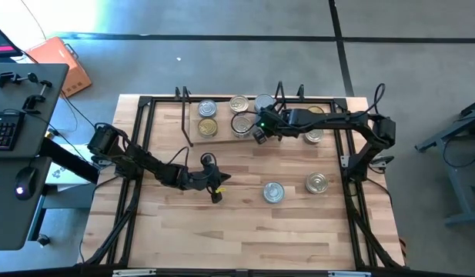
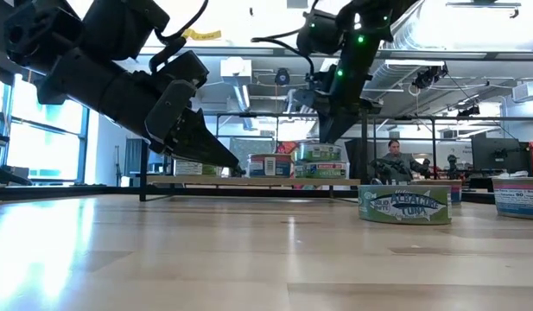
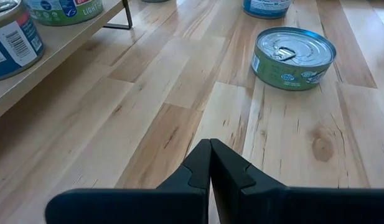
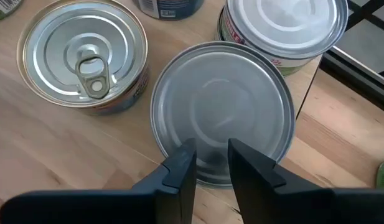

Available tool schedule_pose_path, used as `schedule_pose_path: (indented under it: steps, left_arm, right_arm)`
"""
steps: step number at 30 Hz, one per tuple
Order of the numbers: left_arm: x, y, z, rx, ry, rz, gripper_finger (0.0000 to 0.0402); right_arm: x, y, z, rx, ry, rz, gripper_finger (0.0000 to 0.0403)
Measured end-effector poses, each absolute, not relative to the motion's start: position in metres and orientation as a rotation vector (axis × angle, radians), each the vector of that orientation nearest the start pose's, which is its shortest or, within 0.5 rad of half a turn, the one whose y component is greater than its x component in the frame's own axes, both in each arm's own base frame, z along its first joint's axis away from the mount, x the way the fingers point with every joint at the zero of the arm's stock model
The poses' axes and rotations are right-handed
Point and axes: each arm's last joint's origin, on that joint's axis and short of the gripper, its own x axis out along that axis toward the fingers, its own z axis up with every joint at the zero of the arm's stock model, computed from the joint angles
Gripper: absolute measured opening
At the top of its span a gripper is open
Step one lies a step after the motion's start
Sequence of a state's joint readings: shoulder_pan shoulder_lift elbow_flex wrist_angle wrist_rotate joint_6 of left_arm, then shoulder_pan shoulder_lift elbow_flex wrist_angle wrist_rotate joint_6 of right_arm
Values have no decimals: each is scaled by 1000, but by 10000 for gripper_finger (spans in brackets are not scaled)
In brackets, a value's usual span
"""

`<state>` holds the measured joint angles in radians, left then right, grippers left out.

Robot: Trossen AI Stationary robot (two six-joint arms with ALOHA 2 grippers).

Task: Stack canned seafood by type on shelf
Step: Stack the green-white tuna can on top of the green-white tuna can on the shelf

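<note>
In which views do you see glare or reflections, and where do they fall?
Low view: bright window light reflects as a pale sheen on the table at the left. Right wrist view: the plain silver tin lid shows soft, blurred reflections. Left wrist view: the green-labelled tin has small highlights on its lid. High view: a bright patch on the floor at the top.

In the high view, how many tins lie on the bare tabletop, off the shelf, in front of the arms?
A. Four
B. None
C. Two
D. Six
C. Two tins lie on the bare tabletop in front of the arms: one tin near the middle and a second tin to its right, both apart from the shelf, where most of the other tins sit.
</note>
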<state>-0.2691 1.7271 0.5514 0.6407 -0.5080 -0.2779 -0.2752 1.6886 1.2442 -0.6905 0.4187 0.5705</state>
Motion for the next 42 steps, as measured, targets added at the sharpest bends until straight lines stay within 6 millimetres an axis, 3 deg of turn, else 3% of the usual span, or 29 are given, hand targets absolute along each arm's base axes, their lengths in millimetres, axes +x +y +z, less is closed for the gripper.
schedule_pose_path:
  steps: [15,28,35,42]
  left_arm:
    - [284,-64,114,-67,459,299,0]
    - [284,-64,113,-69,465,301,0]
    - [283,-64,113,-68,471,302,0]
    - [283,-64,112,-66,479,302,0]
  right_arm:
    - [318,-102,233,424,947,-928,87]
    - [327,-89,255,375,961,-842,87]
    - [332,-53,249,309,1089,-605,87]
    - [325,19,236,111,1177,-490,87]
